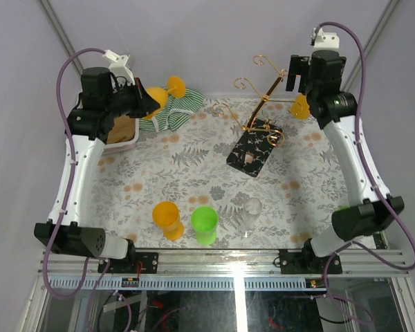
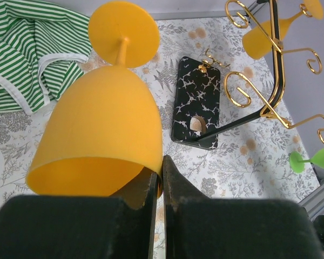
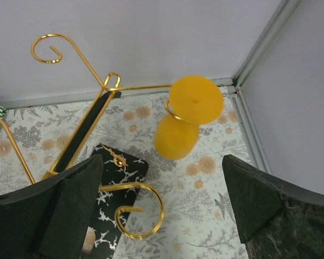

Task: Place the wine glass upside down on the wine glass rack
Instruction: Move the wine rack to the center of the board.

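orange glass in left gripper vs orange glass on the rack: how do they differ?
Support: the held glass is pinched at its bowl rim by the left gripper; the racked glass hangs from a hook of the wine glass rack, no gripper on it.
Pose: the held glass is tilted, foot away from the gripper; the racked glass hangs bowl down, foot up.
Shared: both orange, stemmed.

Your two arms, the left arm [image 1: 72, 173] and the right arm [image 1: 356, 158], had white shells on the long links and black rounded housings at the joints. A purple cable [image 1: 64, 76] ran along each one, and a small white camera [image 1: 117, 59] sat on each wrist. Both grippers had black fingers [image 2: 183, 189].
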Motion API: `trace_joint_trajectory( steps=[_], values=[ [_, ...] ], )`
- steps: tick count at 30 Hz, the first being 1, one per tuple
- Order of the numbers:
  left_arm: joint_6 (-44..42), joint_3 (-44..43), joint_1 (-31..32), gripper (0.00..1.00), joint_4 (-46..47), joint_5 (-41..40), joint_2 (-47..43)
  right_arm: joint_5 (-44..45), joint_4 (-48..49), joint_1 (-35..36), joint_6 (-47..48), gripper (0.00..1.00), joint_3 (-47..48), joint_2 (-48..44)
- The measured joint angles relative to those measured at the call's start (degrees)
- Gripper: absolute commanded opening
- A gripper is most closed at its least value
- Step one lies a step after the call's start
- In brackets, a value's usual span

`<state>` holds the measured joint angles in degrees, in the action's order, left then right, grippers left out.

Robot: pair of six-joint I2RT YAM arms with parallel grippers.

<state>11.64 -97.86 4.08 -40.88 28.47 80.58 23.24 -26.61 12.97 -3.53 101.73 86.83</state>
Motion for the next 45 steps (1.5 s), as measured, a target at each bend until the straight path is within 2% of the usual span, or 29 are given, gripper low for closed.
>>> trace_joint_trajectory(
  steps=[8,13,23,35,45],
  values=[
    [-1.1,4.0,0.0,0.00,0.0,-1.2,-2.2,0.6,-7.1,-0.5,-0.7,0.99,20.6,17.6],
    [-2.4,4.4,0.0,0.00,-0.1,-2.2,-2.2,1.7,-12.4,-4.5,-3.4,0.99,22.3,19.1],
    [-3.5,3.0,0.0,0.00,-0.4,-1.5,2.0,2.5,-16.1,-13.9,-12.2,0.99,7.9,10.7],
    [-3.9,0.9,0.0,0.00,-0.6,-0.3,3.4,-3.7,-14.5,-14.3,-19.4,0.99,-16.3,0.5],
    [-4.3,-1.1,0.0,0.00,-1.2,0.9,5.7,-6.4,-10.5,-14.3,-23.4,0.99,-24.8,0.5]
  ],
)
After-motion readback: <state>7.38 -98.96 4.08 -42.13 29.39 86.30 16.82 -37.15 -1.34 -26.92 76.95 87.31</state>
